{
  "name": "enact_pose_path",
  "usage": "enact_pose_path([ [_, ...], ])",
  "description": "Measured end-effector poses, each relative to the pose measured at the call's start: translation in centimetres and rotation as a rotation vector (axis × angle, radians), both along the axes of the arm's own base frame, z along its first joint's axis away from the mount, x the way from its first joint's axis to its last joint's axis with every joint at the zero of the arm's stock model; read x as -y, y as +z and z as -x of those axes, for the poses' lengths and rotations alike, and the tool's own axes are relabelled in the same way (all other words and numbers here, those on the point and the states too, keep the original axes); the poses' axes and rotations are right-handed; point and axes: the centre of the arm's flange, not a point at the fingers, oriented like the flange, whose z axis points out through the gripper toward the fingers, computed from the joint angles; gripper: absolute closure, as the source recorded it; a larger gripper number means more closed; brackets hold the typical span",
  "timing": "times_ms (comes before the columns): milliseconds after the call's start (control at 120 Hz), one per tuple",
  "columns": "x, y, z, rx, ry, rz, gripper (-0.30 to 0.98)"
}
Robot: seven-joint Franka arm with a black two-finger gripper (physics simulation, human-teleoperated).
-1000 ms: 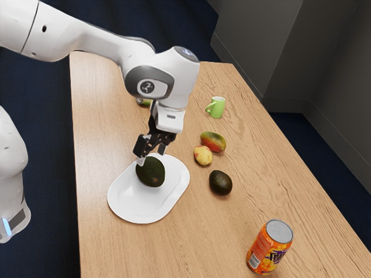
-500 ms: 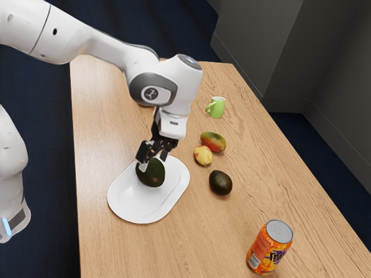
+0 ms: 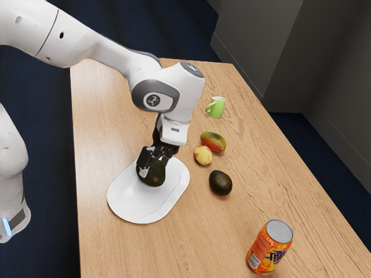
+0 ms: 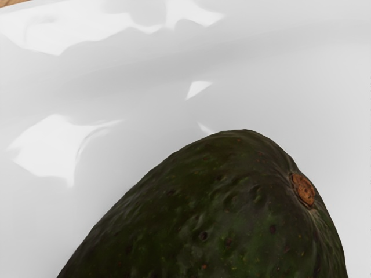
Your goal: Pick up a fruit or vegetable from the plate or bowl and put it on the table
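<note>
Grey walls [image 3: 333, 63] and dark blue floor [image 3: 37, 87] show beyond the wooden counter [image 3: 104, 249]. A white plate [image 3: 128, 202] lies near its edge on the exterior view's left. On that plate, the avocado [image 3: 155, 178] sits between my fingers [image 3: 153, 167], which stand wide, astride its upper part. Toward the opposite edge, the exterior view shows an orange can [image 3: 268, 249], a green mug [image 3: 217, 108], a mango [image 3: 213, 141], a second avocado [image 3: 220, 182] and a yellow-red fruit [image 3: 203, 155]. The wrist view shows the first avocado's brown stem scar [image 4: 303, 189].
</note>
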Motion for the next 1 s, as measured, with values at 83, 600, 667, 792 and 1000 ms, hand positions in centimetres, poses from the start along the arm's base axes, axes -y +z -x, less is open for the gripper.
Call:
enact_pose_path([
  [83,0.0,-0.6,-0.1,-0.008,0.000,0.004,0.00],
  [600,0.0,-1.6,-0.8,-0.001,-0.003,0.013,0.16],
  [667,0.0,-1.6,-0.9,0.002,-0.003,0.012,0.20],
  [792,-0.1,-1.9,-1.1,0.004,0.000,0.012,0.26],
  [1000,0.5,-0.8,-1.6,0.026,-0.016,0.003,0.25],
])
